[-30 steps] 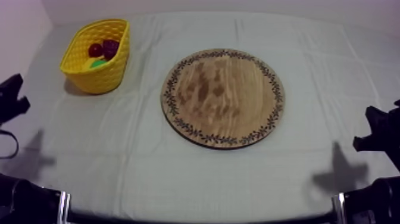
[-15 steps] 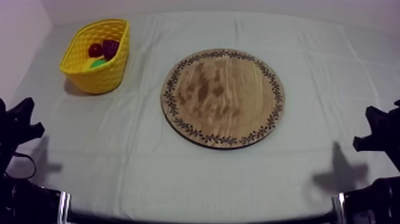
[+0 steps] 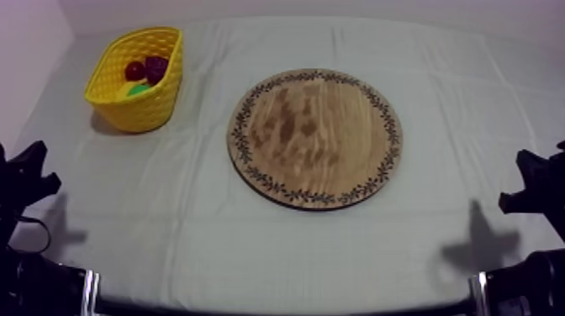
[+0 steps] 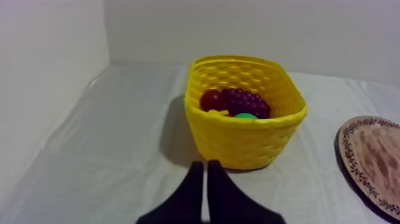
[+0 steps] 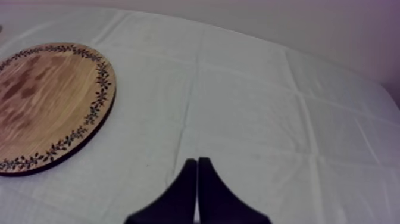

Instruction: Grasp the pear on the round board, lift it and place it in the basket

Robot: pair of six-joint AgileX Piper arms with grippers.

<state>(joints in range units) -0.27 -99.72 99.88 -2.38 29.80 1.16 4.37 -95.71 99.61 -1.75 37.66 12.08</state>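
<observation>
At the table's left edge, the left gripper [image 4: 205, 164] is seen with its two black fingers pressed together into a narrow wedge. Nothing is held between them, and they hang well above the grey-white cloth [image 4: 107, 149]. Just ahead of the tips the yellow basket [image 4: 238, 143] is found, standing upright on the cloth.

Inside it a bunch of grapes [image 4: 245, 102] is packed against a small red fruit [image 4: 211, 99]. Right by the grapes the green top of the pear [image 4: 244, 116] is made out, touching them and tucked against the basket's near wall. A sliver of yellow fruit [image 4: 219, 112] is wedged between the red fruit and the pear; its kind cannot be told. Past the basket, the patterned rim of the round wooden board [image 4: 357, 173] is caught, lying flat and apart from the basket.

Over at the other side, the right gripper [image 5: 197, 161] is likewise closed to a thin wedge on nothing. It is held above the cloth, with the board lying well to the left of its tips.

From above, both grippers are seen at their own edges of the table, well apart from the board at the centre. The basket is placed toward the far left corner, also well apart from the board. The pear is picked out in it as a green patch just beside the red fruit and the grapes.
</observation>
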